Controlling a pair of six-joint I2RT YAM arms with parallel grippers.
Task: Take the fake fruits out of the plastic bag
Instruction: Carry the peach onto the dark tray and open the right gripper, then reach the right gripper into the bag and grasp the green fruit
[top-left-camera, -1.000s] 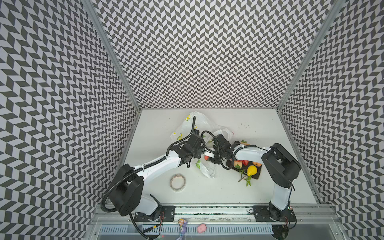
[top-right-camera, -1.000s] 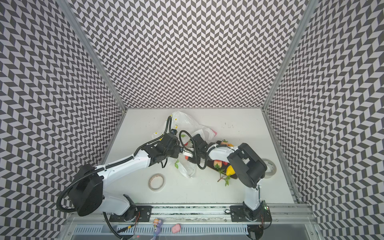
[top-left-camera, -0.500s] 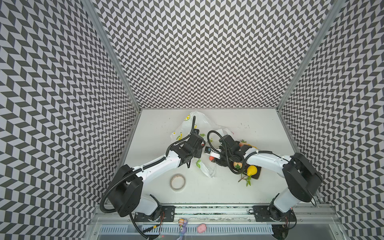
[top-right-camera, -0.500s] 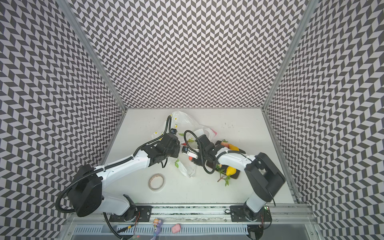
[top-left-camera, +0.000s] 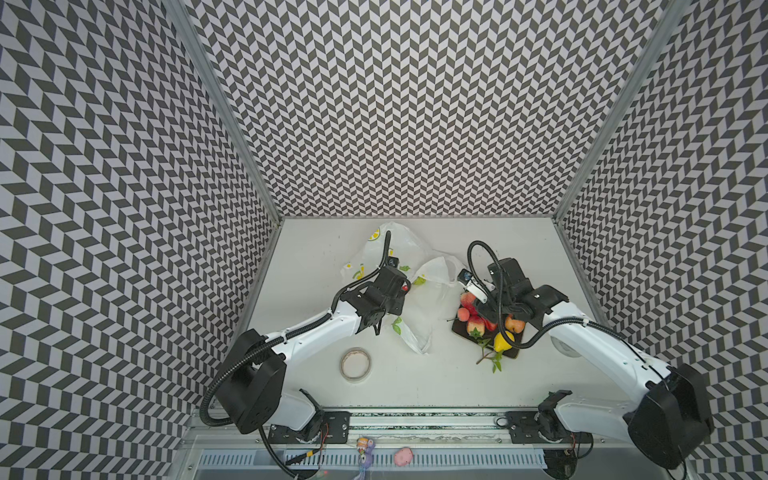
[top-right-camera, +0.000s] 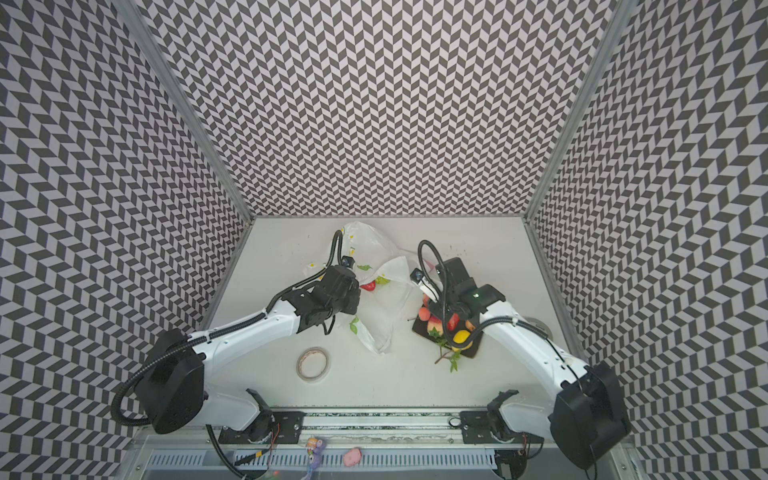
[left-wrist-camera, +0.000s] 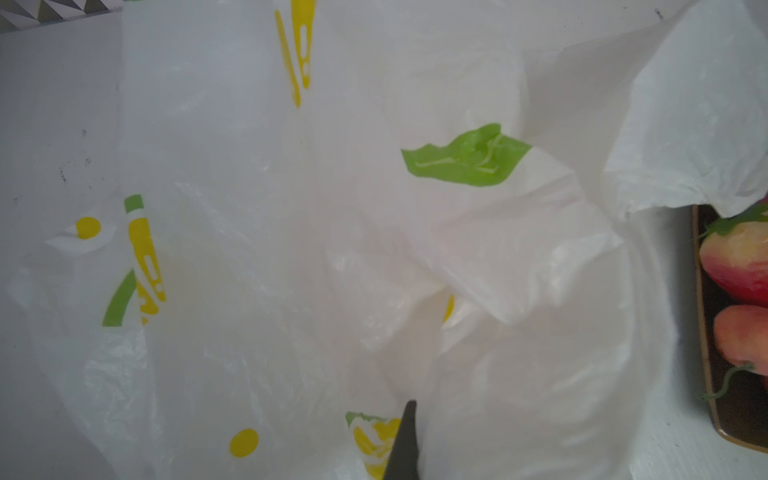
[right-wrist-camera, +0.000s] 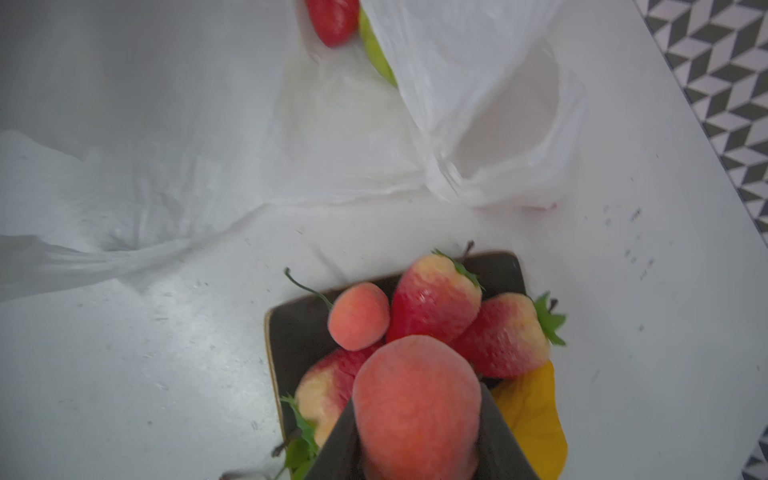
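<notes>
A peach-coloured fruit (right-wrist-camera: 415, 395) is clamped by the right end effector (right-wrist-camera: 417, 432), the plastic bag (left-wrist-camera: 291, 249) pinched shut by the left end effector (left-wrist-camera: 405, 440).

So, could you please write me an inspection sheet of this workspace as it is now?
Surface: white table, few dark specks.
Job's things: plastic bag lies crumpled; several fake fruits on dark tray; red strawberry at the bag's mouth.
Clutter: tape roll.
Grippers: left gripper shut, against the bag; right gripper shut on a peach-coloured fruit over the tray.
Cables: black hoses loop above both arms.
Surroundings: chevron walls on three sides.
</notes>
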